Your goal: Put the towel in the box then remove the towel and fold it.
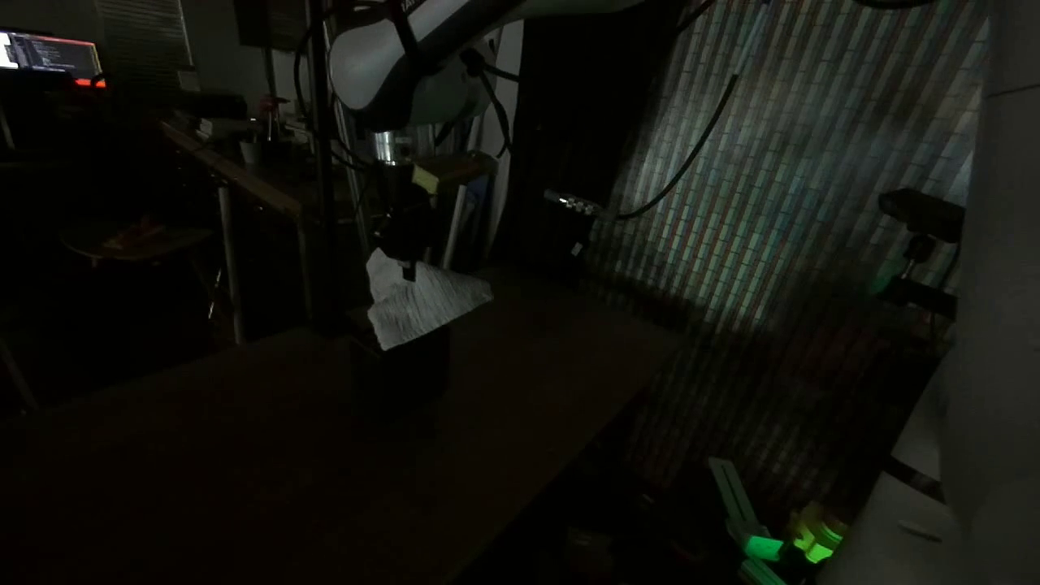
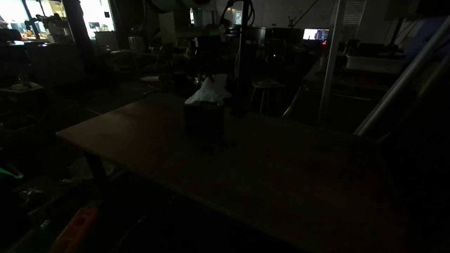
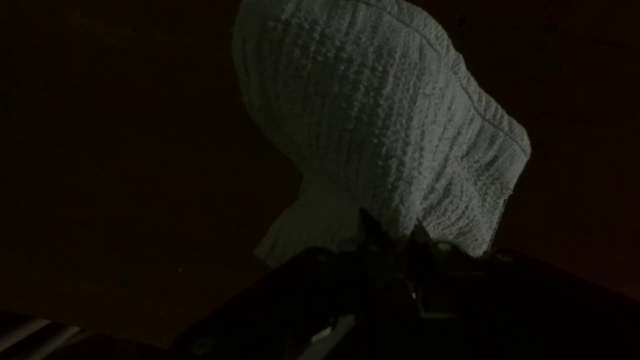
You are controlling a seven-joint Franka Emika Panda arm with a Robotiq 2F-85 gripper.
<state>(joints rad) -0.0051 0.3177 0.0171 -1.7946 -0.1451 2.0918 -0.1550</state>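
The Panda arm (image 1: 357, 65), cropped at an exterior view's top edge, points its end effector (image 1: 409, 272) downward, pinching the ribbed towel (image 1: 431, 305) over the dark box (image 2: 204, 121). The box's base blurs into the worktop (image 2: 116, 130); whether any towel sits inside cannot be told.

Deep gloom here, and the tabletop (image 1: 244, 455) sinks toward black in both exterior views, the box (image 2: 204, 121) almost swallowed with it! Only the towel (image 1: 426, 305) stands out pale. In an exterior view, a bright opening (image 2: 93, 12) blazes blown-out white; a screen (image 1: 61, 58) glows in both. Over to the wrist view: the towel's ribbing reads dim and soft, the gripper (image 3: 392, 222) nearly pure black silhouette.
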